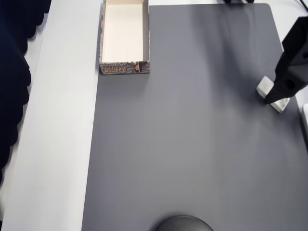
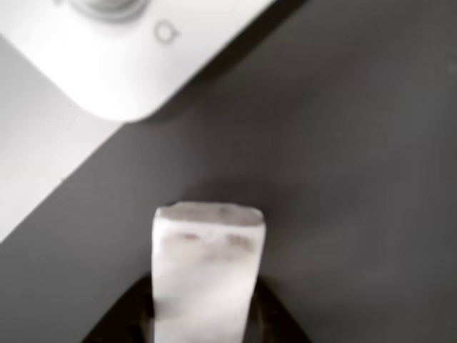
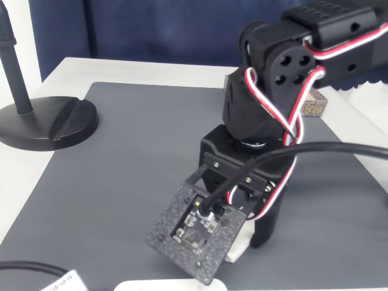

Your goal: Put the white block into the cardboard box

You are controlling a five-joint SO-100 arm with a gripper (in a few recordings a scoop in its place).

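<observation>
Closest to the wrist camera, the white block (image 2: 207,271) sits between the pincer (image 1: 278,98) jaws, seemingly clamped mid-length, on the grey mat (image 1: 192,144). It looks light, rigid, smooth. Far across the worktop: cardboard box (image 1: 124,68).

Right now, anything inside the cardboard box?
In the overhead view the cardboard box shows only bare cream floor; its far end is cut off by the frame. The white block lies on the mat at the gripper.
</observation>
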